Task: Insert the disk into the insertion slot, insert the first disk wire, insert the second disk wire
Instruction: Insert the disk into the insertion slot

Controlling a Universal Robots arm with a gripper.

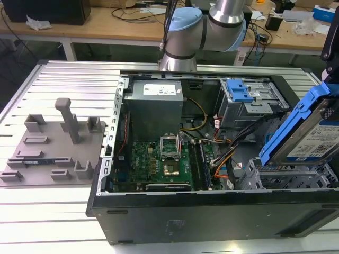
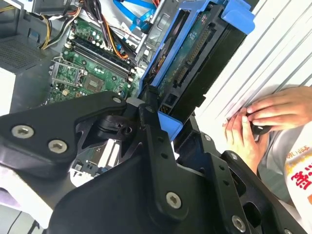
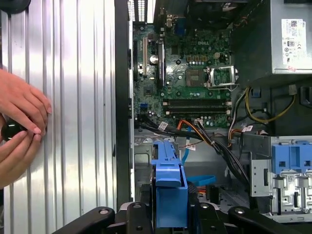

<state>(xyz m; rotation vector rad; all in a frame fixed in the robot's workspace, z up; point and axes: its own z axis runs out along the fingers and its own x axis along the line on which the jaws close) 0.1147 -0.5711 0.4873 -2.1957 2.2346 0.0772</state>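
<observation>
**Disk held over the open case, not yet in its slot**

The ribbed metal counter (image 1: 58,217) carries an open computer case (image 1: 212,217) lying on its side. The robot arm (image 1: 204,24) rises behind the case. On the counter beside the case, toward the exterior view's left, lies a grey fixture plate (image 1: 50,145) with upright holders.

Inside the case, a big grey power supply (image 1: 156,106) sits at the far wall, and the green motherboard (image 1: 161,159) lies just in front of it. A taller grey cage with a blue latch (image 1: 239,94) fills the case's far corner at the exterior view's right. The insertion slot (image 1: 283,180), a low grey metal cage, sits in the case's near corner on that same side.

The disk (image 1: 312,132), silver in its blue carrier, hangs tilted above the insertion slot, outside its mouth. The gripper (image 3: 170,210) is clamped on the disk, with a black finger on either side of the blue carrier.

A bundle of black and orange cables (image 1: 233,144) runs inside the case between the motherboard and the two cages.

Outside the case, a person's hands (image 3: 19,124) rest on the counter, touching a small dark object.
</observation>
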